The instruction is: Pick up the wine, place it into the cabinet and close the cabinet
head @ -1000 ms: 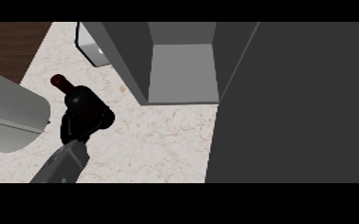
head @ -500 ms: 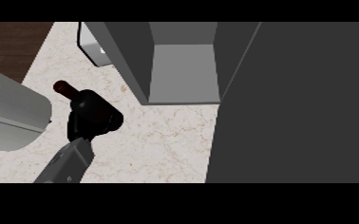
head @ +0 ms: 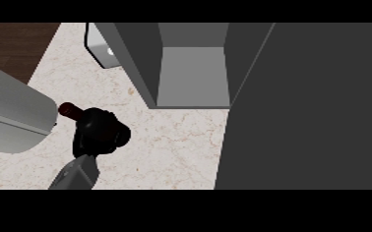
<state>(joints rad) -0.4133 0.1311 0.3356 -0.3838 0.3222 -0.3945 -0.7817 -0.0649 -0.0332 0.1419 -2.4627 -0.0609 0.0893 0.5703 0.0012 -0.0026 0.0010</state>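
You're looking down on a pale speckled stone counter, grey open-fronted cabinet box standing on it at twelve o'clock, its dark grey door swung out at three o'clock, dark brown wood surface bordering the counter at ten o'clock.

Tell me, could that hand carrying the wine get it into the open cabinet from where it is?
Probably yes. The left hand is curled round the wine, and only bare counter lies between it and the cabinet, whose front is open.
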